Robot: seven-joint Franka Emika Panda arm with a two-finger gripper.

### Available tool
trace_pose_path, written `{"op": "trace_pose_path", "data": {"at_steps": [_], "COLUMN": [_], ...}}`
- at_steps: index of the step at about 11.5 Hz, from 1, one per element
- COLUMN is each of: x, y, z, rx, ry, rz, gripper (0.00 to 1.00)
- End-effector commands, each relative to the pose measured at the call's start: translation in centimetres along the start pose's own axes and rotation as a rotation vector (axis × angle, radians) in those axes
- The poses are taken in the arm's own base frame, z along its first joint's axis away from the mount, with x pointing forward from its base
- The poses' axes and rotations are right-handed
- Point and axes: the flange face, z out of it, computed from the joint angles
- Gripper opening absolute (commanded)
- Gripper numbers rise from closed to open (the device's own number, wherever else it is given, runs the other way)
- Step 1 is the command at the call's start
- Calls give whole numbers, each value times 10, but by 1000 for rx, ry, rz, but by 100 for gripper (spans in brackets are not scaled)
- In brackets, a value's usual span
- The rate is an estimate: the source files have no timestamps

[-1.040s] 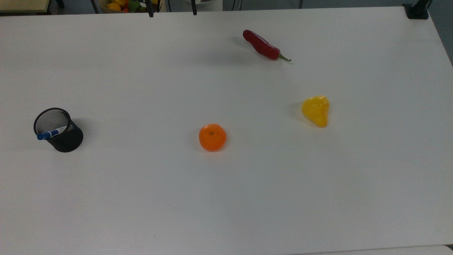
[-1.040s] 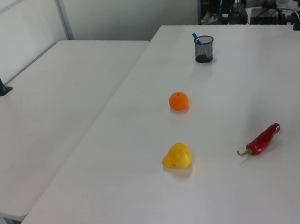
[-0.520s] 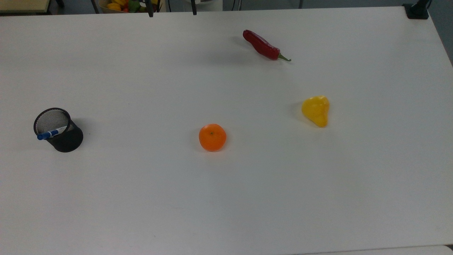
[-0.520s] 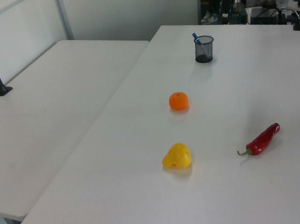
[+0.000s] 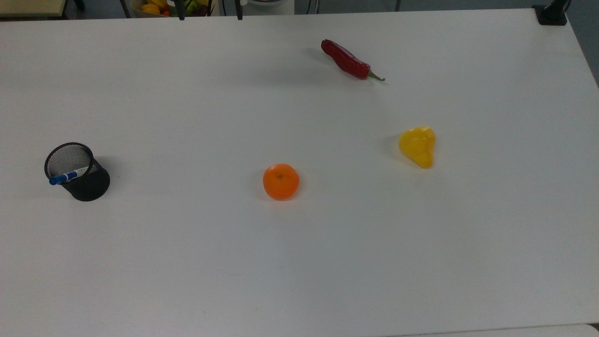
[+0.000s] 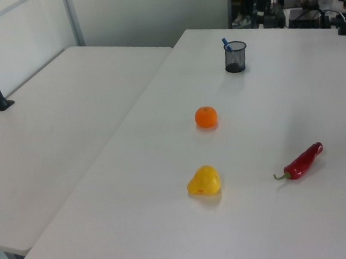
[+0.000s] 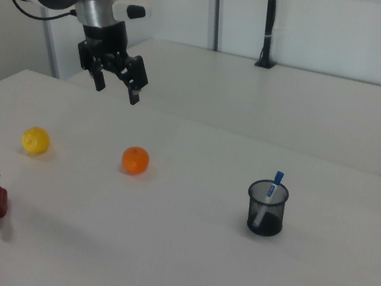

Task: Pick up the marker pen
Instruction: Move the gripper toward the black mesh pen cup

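The marker pen [image 5: 65, 177], white-barrelled with a blue cap, leans inside a black mesh cup [image 5: 86, 185] at the top view's left. Its blue cap sticks out over the rim. The same marker pen [image 7: 270, 192] stands in the cup [image 7: 265, 216] at the right view's right, and the marker pen [image 6: 226, 42] and cup [image 6: 235, 58] sit far back in the left view. My gripper [image 7: 117, 91] hangs open and empty high above the table, up and left of the orange in the right view, far from the cup. Its two fingertips [image 5: 180, 11] poke in at the top view's upper edge.
An orange [image 5: 281, 181] lies mid-table, a yellow pear-shaped fruit [image 5: 418, 146] to the top view's right, and a red chili [image 5: 346, 60] toward the far edge. A bin of fruit [image 5: 154, 7] sits beyond the table. A second table [image 6: 53, 133] adjoins in the left view.
The gripper's fingertips at the upper edge of the top view have shifted a little to the top view's left. The objects on the table have not moved.
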Motion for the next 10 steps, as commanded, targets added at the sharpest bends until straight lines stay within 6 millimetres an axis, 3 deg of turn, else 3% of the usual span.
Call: {"op": "trace_pose_path", "data": {"at_steps": [1,5,10], "x": [7,22,46], "y": [32,73,126], "z": [-12,-15,14], "rx": [-35,-82,-157], "ry": [115,265,394], "rz": [28,88,161], "gripper": [100,100,100]}}
